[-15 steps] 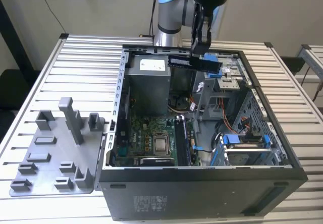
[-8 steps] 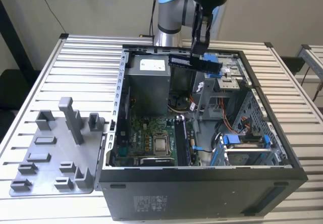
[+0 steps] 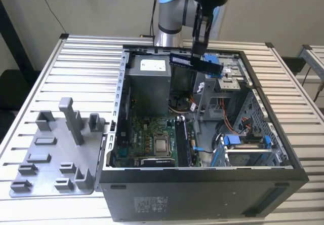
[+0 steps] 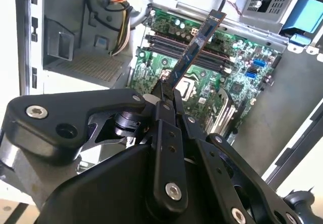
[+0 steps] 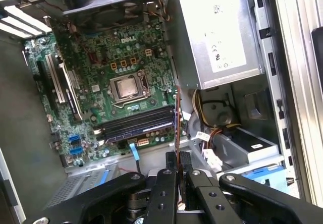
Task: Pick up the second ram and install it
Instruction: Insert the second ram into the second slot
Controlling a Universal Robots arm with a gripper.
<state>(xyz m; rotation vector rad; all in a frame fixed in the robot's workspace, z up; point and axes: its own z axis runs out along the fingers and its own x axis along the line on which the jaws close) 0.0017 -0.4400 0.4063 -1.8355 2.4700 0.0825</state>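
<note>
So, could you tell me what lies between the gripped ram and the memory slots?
Nothing but air: in the second wrist view the second ram, in the gripper, hangs above the memory slots.

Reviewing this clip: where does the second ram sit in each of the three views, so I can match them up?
Exterior view: the second ram is held in the pincer above the far part of the open PC case.
Second wrist view: it juts slantwise out of the pincer, in front of the board.
First wrist view: seen edge-on, a thin strip running out from the pincer.
Shared landmark: the green motherboard.
</note>
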